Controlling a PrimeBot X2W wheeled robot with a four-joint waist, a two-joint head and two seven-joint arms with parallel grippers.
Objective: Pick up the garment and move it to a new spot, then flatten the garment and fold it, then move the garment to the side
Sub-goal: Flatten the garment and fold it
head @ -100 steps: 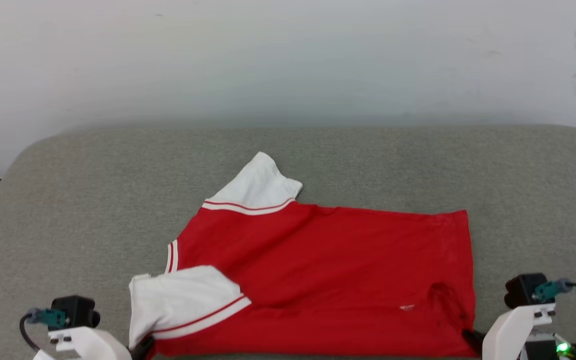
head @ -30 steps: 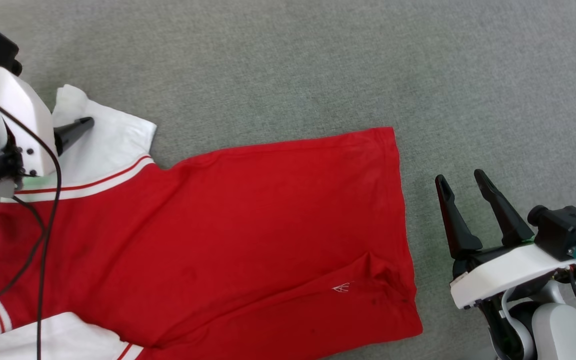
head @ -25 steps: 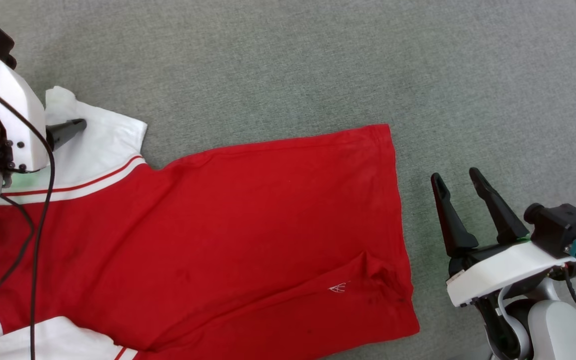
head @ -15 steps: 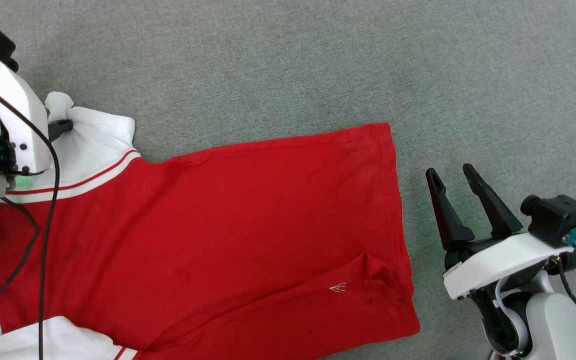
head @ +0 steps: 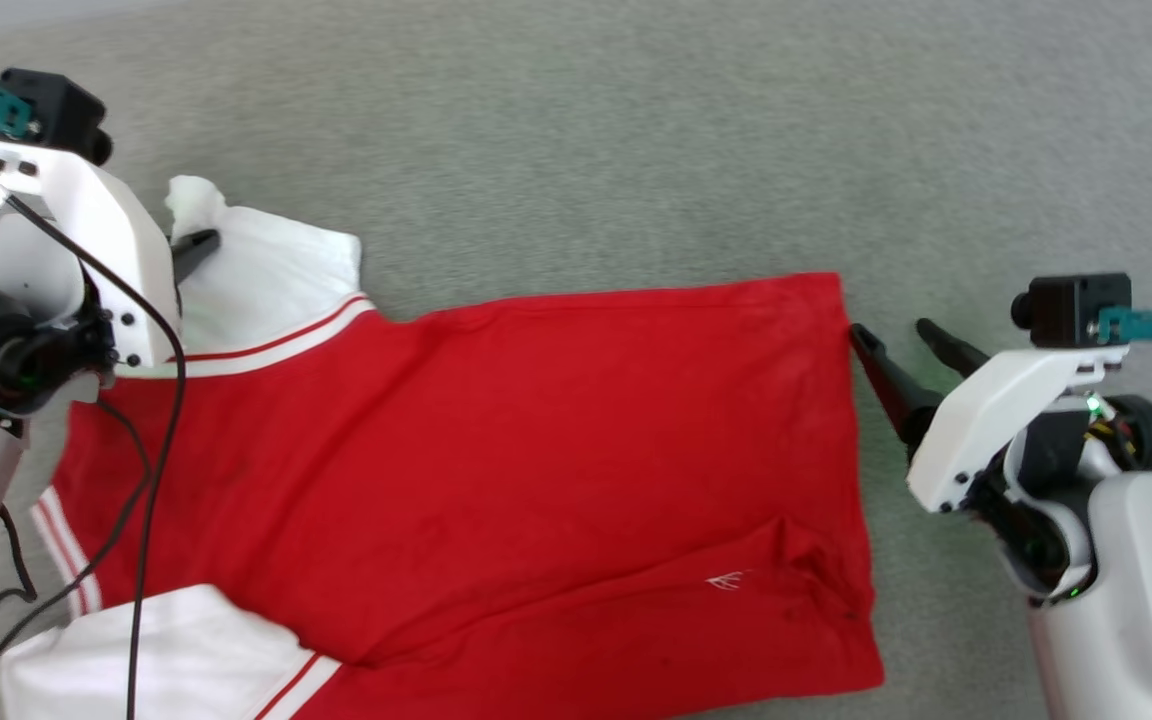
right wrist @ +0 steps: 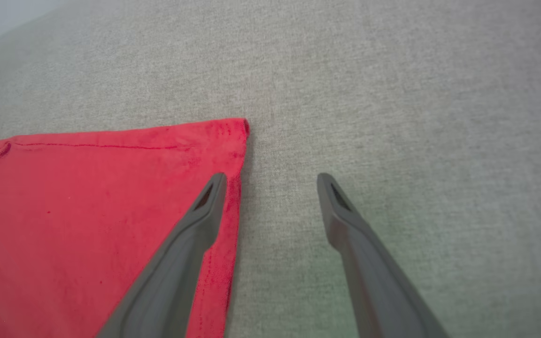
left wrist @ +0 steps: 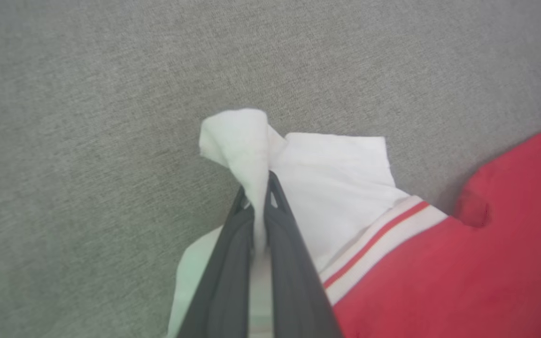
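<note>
Lying spread across the desk (head: 636, 150), short of its far edge, red garment (head: 536, 450), left gripper (head: 198, 243) clamped on its far white sleeve (head: 276, 275), right gripper (head: 888, 330) gaping, empty, beside the hem corner, left wrist view, sleeve fold pinched up, right wrist view, one finger (right wrist: 190, 234) over the hem

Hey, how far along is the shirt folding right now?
Done: the garment lies spread, mostly flat, on the grey surface. In hand: the left hand is shut on the far white sleeve, pinching its corner up; the right hand is open at the hem corner, gripping nothing. Left: smoothing, folding, then moving it aside.
</note>
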